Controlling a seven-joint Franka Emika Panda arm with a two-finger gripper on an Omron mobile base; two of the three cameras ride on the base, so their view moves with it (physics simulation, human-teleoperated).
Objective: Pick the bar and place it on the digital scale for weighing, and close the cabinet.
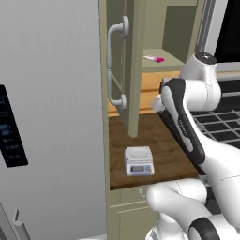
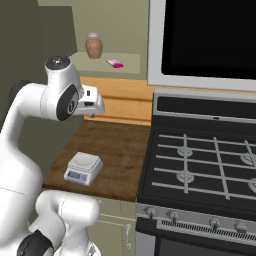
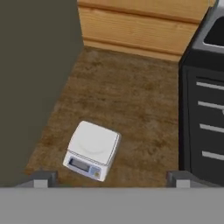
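A tall grey refrigerator point(image 1: 51, 117) stands left of the cabinet point(image 1: 136, 28), whose paneled door point(image 1: 123, 65) hangs open over a wooden counter point(image 2: 117, 150). A black stove point(image 2: 200, 170) sits to the right. The digital scale point(image 3: 92, 149) rests on the counter, its display too small to read, below and between the spread fingertips point(image 3: 41, 178). The gripper point(image 3: 109, 179) holds nothing. The bar point(image 2: 115, 63) lies on the cabinet shelf, long axis slanting, beside a brown jar point(image 2: 93, 46), well above the gripper.

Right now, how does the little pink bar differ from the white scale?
The bar is pink and white, thin and oblong; the digital scale is white-grey, squarish and thicker. The bar lies up on the open cabinet's shelf; the scale sits below on the wooden counter. Both lie flat, untouched.
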